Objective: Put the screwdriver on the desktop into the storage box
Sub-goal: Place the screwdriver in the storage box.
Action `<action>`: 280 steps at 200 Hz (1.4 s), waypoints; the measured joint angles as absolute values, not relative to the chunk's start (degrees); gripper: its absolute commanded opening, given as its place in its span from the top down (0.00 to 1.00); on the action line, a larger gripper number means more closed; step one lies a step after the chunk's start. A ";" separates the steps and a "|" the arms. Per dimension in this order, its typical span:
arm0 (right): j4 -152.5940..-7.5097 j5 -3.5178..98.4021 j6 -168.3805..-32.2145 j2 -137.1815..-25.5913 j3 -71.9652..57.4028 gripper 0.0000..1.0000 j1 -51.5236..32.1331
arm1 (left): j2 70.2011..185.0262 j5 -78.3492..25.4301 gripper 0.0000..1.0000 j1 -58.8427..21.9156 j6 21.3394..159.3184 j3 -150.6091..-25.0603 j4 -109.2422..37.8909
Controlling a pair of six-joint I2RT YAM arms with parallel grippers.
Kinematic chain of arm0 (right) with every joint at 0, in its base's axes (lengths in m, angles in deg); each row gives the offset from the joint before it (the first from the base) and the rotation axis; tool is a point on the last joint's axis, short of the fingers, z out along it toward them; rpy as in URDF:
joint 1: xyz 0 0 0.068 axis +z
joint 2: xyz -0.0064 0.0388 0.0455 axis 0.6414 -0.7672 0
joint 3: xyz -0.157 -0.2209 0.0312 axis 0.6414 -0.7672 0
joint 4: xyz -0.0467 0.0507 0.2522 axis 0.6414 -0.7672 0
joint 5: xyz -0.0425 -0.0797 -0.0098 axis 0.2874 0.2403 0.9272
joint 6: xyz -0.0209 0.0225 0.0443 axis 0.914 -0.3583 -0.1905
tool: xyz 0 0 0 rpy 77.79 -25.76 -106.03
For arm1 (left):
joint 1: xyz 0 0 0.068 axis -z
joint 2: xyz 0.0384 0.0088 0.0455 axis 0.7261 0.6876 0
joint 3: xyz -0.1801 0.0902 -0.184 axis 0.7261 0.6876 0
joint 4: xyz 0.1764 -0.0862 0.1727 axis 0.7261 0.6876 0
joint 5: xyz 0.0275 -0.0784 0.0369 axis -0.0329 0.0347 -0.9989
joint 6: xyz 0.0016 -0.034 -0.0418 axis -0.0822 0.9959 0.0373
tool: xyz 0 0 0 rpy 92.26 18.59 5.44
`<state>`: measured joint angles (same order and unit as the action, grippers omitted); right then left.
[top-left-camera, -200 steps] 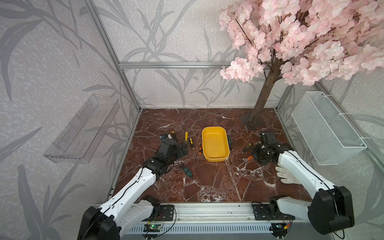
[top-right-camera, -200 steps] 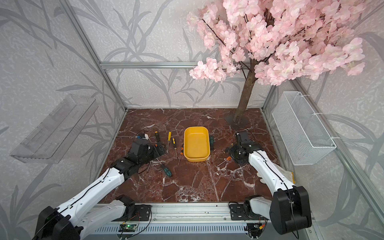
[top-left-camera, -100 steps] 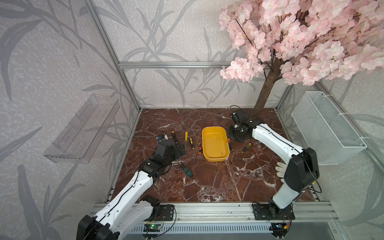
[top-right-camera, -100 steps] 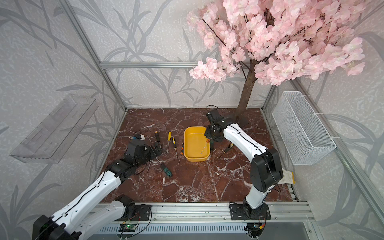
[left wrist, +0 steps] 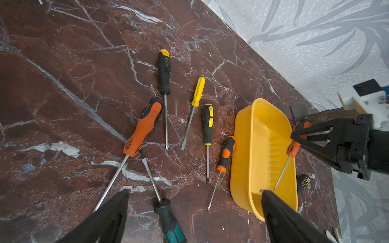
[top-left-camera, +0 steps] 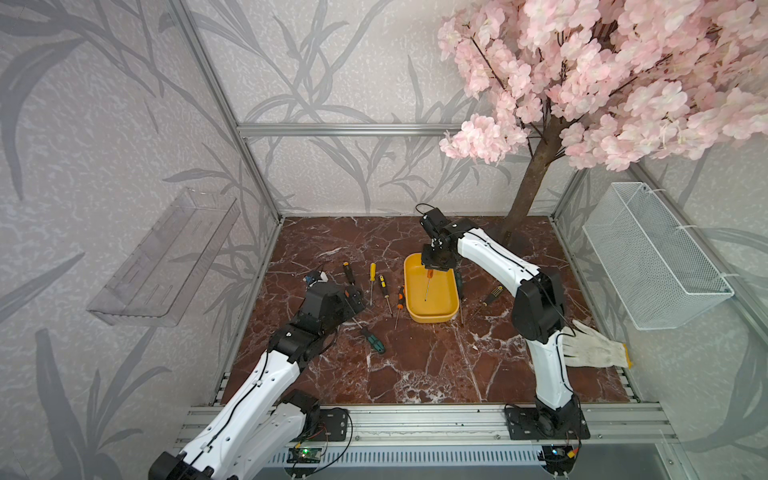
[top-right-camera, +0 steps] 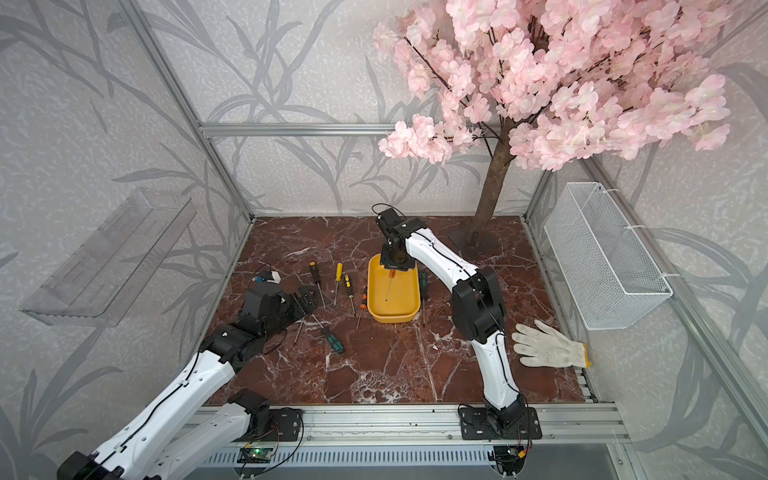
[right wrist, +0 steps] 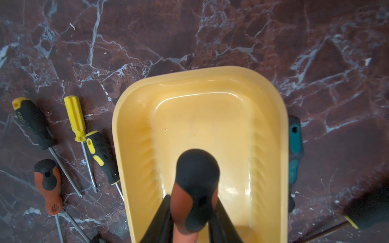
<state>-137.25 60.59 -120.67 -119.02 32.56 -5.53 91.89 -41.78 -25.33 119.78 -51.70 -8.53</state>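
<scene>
- My right gripper [right wrist: 190,212] is clamped on the screwdriver [right wrist: 195,168] handle, above the box's [right wrist: 134,157] far end.
- The shaft slants down inside the box, mid-desktop [top-left-camera: 415,365].
- My left gripper [left wrist: 193,191] hangs with jaws wide apart over spare screwdrivers [left wrist: 145,126] lying left of the box.

My two top views sit high at the front edge, side by side, tilted steeply down over the whole desktop [top-left-camera: 415,365]; they share almost the same scene. My left wrist camera sits low and close, slanting across the desktop toward the storage box [left wrist: 240,168]. My right wrist camera hangs closest, looking nearly straight down into that box, which all four views share.
</scene>
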 measured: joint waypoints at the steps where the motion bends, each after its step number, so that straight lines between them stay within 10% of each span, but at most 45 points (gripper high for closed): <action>1: -137.30 60.57 -120.61 -119.15 32.71 0.81 -5.48 | 91.89 -41.78 0.00 -25.33 119.81 -51.70 -8.53; 280: -141.27 58.93 -116.08 -133.14 43.21 0.61 -1.09 | 90.66 -40.05 0.00 -26.77 120.72 -50.72 -6.87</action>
